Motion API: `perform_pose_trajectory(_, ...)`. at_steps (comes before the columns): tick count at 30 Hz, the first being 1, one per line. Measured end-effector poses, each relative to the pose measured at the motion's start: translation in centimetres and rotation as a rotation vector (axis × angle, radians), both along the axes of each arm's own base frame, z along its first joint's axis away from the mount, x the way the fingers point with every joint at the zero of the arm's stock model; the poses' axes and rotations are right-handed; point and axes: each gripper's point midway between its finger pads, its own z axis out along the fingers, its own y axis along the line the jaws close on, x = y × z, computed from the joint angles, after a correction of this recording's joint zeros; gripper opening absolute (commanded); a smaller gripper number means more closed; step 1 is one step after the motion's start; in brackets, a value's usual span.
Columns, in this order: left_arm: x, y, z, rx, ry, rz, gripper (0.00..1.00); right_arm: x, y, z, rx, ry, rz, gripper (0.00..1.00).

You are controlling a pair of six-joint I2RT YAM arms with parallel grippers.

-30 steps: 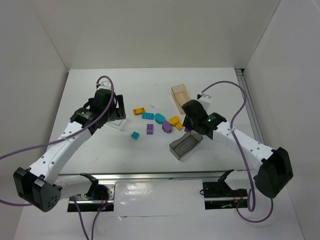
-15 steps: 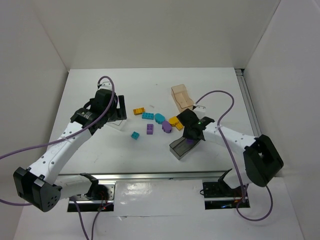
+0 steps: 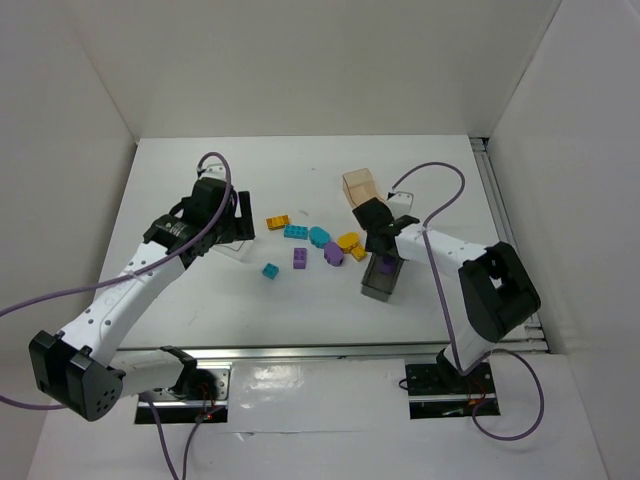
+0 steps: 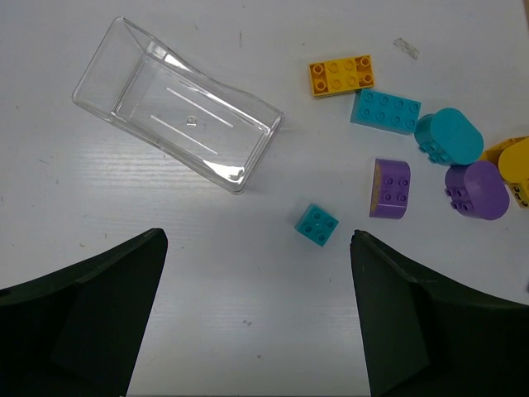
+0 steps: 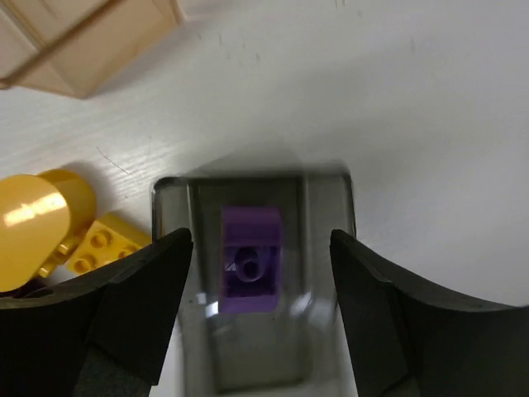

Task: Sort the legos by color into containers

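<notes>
My right gripper (image 5: 256, 240) hangs open over the smoky grey container (image 5: 327, 217), its fingers on either side. One purple lego (image 5: 250, 258) lies inside that container, free of the fingers. In the top view this gripper (image 3: 383, 256) is at the grey container (image 3: 378, 290). My left gripper (image 4: 258, 240) stands open and empty above bare table, just short of a small teal lego (image 4: 317, 225). The clear container (image 4: 178, 124) lies empty to its upper left. Loose legos sit mid-table: a yellow brick (image 3: 277, 221), a teal brick (image 3: 296, 231), a teal oval (image 3: 319, 236), a purple brick (image 3: 300, 258), a purple oval (image 3: 333, 253).
The orange-tan container (image 3: 362, 187) lies behind the right gripper, also in the right wrist view (image 5: 91, 41). A yellow oval (image 5: 29, 219) and a yellow brick (image 5: 99, 244) sit just left of the grey container. White walls enclose the table on three sides.
My right gripper swung in over the grey container, which turned and shifted right. Its jaws opened and the purple lego now lies in the container. The left arm stayed still.
</notes>
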Motion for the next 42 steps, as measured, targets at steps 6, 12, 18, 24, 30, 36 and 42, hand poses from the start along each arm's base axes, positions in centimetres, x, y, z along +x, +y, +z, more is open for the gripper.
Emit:
perform_pose_trajectory(6,0.0,0.0,0.0,-0.001,0.001,-0.002,1.0,1.1,0.7,3.3,0.028,-0.089,0.01,0.91)
perform_pose_trajectory(12,0.0,-0.1,-0.1,-0.003,0.002,-0.003,1.0,-0.4,5.9,7.4,0.112,-0.174,0.2,0.91)
perform_pose_trajectory(18,0.0,-0.3,-0.2,-0.003,0.008,-0.007,1.0,-0.8,9.5,7.0,0.117,-0.149,0.307,0.9)
perform_pose_trajectory(24,0.0,-0.5,-0.2,-0.016,0.008,0.001,1.0,-0.7,10.7,5.6,0.093,-0.098,0.356,0.89)
perform_pose_trajectory(30,-0.1,-0.5,-0.2,-0.016,0.009,0.003,1.0,-0.3,13.6,4.7,0.11,-0.048,0.473,0.9)
perform_pose_trajectory(36,-0.2,-0.3,-0.3,-0.009,0.013,0.009,1.0,-0.7,15.7,1.5,0.093,0.039,0.6,0.89)
perform_pose_trajectory(42,-0.3,0.0,-0.5,0.001,0.022,0.015,1.0,-0.7,16.5,-0.1,0.084,0.071,0.67,0.89)
